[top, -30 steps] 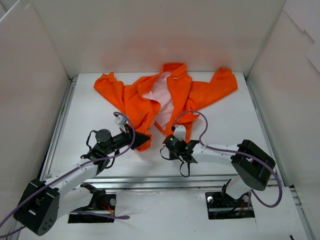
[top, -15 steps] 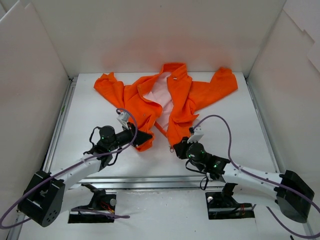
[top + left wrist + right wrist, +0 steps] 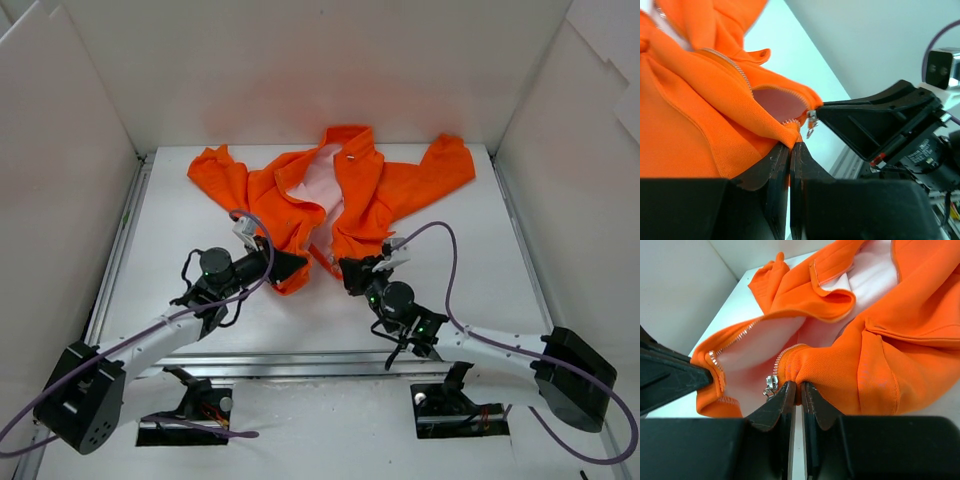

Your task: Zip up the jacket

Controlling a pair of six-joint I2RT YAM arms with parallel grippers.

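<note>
Jacket (image 3: 330, 195) lay spread open on the table (image 3: 480, 250); left gripper (image 3: 790, 147) pinched one hem corner, right gripper (image 3: 796, 387) pinched the other just beside the slider (image 3: 771, 383). Seating the pin likely needed both zipper ends held level, taut and closely aligned

Top view: bright, even, diffuse light from overhead. The white back wall (image 3: 320, 70) picks up a faint orange tint above the jacket (image 3: 400, 185). Shadows on the counter (image 3: 180, 230) are soft and short, mostly under the arms. No glare, sharp throughout, slight wide-angle bend at the sides.

Left wrist view: fabric at top left is blurred and too close. Zip teeth (image 3: 735, 67) are approx in focus. The counter has a cyan cast. The left pincer (image 3: 790, 147) is near-black w/ little detail.

Right wrist view: well lit, mid-frame fabric is crisp. The right pincer (image 3: 796, 386) is dark and underexposed at the bottom.
</note>
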